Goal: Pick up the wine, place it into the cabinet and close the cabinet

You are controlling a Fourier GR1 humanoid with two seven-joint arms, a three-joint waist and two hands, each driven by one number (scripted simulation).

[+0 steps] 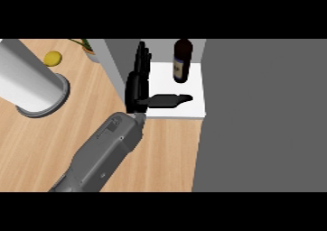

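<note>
Dark wine bottle (pixel 182 61) stands upright on the open cabinet's (pixel 193 106) white floor, its top at the view's upper edge, left hand (pixel 136 88) just beside it, fingers (pixel 142 56) straight, released, holding nothing.

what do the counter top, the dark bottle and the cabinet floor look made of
The light brown counter top looks like matt wood: fine grain lines run along it. The dark wine bottle is probably glass, judging by its shape and near-black colour; no shine confirms it. The white cabinet floor looks like smooth painted or laminated board, without grain.
</note>
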